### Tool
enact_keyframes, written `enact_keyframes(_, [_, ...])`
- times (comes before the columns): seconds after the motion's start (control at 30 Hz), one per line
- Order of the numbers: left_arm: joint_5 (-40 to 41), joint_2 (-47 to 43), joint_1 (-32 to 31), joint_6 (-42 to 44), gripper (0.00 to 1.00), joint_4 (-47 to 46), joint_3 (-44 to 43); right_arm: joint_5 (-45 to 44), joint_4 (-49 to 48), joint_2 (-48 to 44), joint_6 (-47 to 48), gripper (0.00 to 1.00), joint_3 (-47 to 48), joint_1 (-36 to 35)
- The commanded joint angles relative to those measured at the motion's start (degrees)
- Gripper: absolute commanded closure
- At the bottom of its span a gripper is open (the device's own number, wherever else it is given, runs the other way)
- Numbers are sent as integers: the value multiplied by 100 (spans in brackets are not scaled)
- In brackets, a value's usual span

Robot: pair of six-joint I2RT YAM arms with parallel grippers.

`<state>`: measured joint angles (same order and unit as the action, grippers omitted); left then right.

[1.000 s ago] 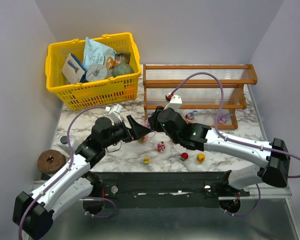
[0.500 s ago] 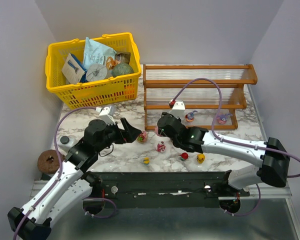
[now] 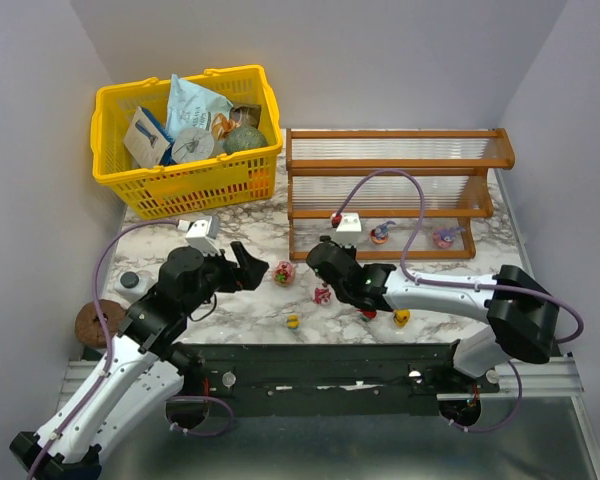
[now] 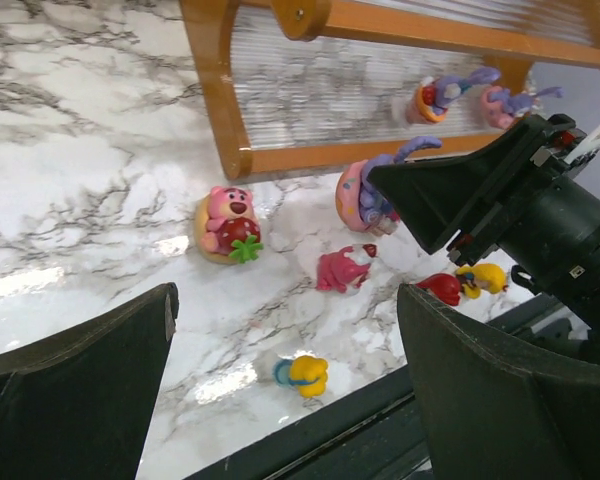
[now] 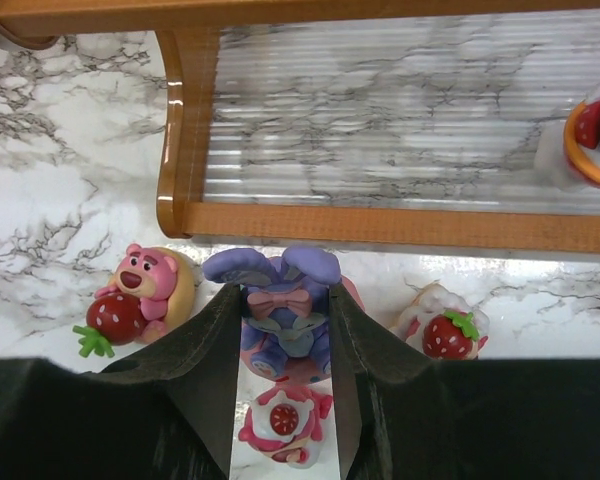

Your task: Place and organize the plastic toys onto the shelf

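Observation:
My right gripper (image 5: pixel 285 335) is shut on a purple bunny toy (image 5: pixel 280 300), both fingers pressed to its sides, just in front of the left end of the shelf (image 3: pixel 395 190). In the top view the right gripper (image 3: pixel 316 260) is low over the table. My left gripper (image 3: pixel 252 266) stands wide open and holds nothing. In its wrist view the left gripper (image 4: pixel 285 320) faces a pink bear toy (image 4: pixel 230 225), a pink toy (image 4: pixel 345 270), a yellow toy (image 4: pixel 305 373), a red toy (image 4: pixel 442 288) and a yellow duck (image 4: pixel 485 277). Two toys (image 3: pixel 382 232) (image 3: pixel 444 238) stand on the lowest tier.
A yellow basket (image 3: pixel 185 135) full of packets stands at the back left. A brown disc (image 3: pixel 100 322) and a small dark cap (image 3: pixel 128 280) lie at the left edge. A black rail (image 3: pixel 320 360) runs along the near edge. A strawberry cake toy (image 5: pixel 445 325) sits right of the bunny.
My left gripper has drawn back to the left, away from the right gripper that it nearly touched. The right gripper has shifted slightly nearer and well down, still closed on the bunny.

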<state>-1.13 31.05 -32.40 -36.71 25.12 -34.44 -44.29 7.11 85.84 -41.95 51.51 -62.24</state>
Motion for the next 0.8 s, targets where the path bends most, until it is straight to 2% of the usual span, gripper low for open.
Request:
enact_keyframes(0.0, [657, -55, -29, 147, 1, 677, -195, -422, -868, 309, -23, 99, -18, 45])
enact_keyframes(0.37, [666, -757, -29, 147, 1, 713, -107, -536, -905, 688, -199, 99, 290, 63])
enact_keyframes(0.77, [535, -916, -29, 208, 1, 687, -107, -870, -878, 820, -41, 99, 378, 71])
